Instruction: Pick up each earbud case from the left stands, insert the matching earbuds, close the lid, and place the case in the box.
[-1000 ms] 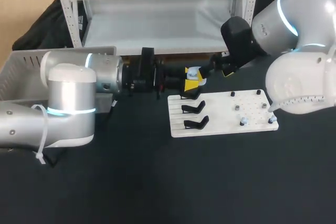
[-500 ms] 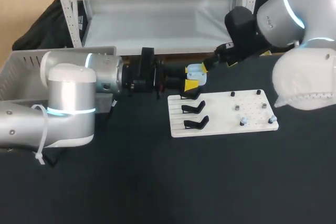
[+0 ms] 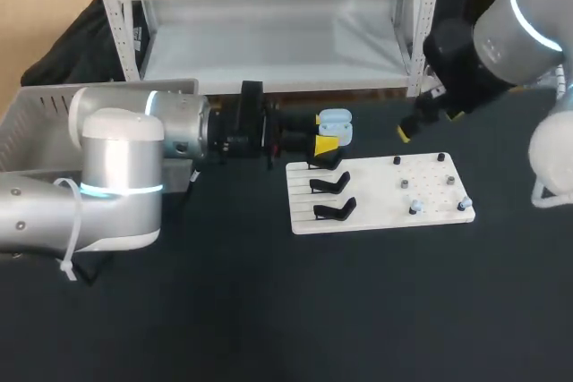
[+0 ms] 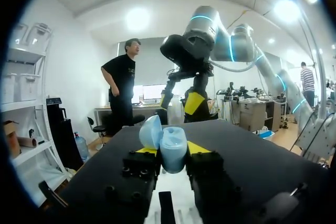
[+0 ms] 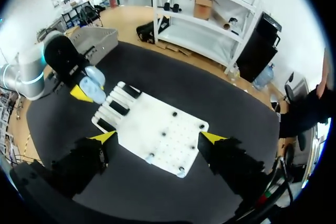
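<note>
Holding case [image 3: 336, 123] lid-open in left gripper [image 4: 172, 149], pinched both sides; right gripper [image 5: 158, 137] is hanging wide open, empty; earbuds [image 3: 414, 209], closing, boxing seemingly remaining.

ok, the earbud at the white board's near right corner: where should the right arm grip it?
Probably from straight above, fingers closing on its two sides. The earbud sits proud of the white board as a small knob with nothing crowding it, so a top-down pinch looks cleanest. The right gripper is open above the board.
</note>
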Controlling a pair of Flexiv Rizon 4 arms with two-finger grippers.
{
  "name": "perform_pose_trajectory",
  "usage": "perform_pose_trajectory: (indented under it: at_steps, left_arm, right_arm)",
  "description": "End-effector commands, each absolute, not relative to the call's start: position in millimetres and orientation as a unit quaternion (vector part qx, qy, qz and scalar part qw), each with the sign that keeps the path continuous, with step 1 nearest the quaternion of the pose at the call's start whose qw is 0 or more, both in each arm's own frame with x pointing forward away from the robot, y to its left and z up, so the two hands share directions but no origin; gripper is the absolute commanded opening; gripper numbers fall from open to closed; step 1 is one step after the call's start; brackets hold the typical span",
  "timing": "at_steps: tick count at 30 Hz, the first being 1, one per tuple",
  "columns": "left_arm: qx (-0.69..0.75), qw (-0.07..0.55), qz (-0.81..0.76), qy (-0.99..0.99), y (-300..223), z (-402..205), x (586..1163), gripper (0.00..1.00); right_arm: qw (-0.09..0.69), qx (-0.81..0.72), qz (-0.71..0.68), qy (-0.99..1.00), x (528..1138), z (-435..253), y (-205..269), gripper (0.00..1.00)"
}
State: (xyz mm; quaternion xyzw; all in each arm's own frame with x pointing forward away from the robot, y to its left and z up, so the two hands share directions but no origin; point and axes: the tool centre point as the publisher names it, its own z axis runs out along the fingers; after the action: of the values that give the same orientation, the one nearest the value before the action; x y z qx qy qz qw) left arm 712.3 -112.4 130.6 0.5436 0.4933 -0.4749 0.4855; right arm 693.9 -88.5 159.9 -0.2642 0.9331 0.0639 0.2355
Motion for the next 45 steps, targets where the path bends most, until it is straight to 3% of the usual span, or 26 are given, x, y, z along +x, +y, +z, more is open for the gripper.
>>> perform_pose_trajectory:
  at_steps: [1,10,17,20,30,45]
  left_arm:
    - [0.542,0.488,-0.473,0.494,-112.8,130.2,710.7,0.00]
    - [0.542,0.488,-0.473,0.494,-112.8,130.2,710.7,0.00]
    - [0.542,0.488,-0.473,0.494,-112.8,130.2,710.7,0.00]
    - [0.542,0.488,-0.473,0.494,-112.8,130.2,710.7,0.00]
    - [0.542,0.488,-0.473,0.494,-112.8,130.2,710.7,0.00]
    - [0.542,0.488,-0.473,0.494,-112.8,130.2,710.7,0.00]
  right_arm:
    - [0.231,-0.242,-0.007,0.942,679.2,159.2,-99.0,1.00]
    - [0.166,-0.207,-0.008,0.964,662.5,120.6,-124.4,0.99]
    - [0.148,-0.191,-0.002,0.970,656.5,100.2,-135.7,0.71]
    - [0.144,-0.189,-0.002,0.971,653.4,95.2,-137.3,0.64]
    - [0.123,-0.202,-0.004,0.972,643.7,72.1,-141.2,0.63]
    - [0.107,-0.196,-0.011,0.975,645.5,45.7,-158.3,0.51]
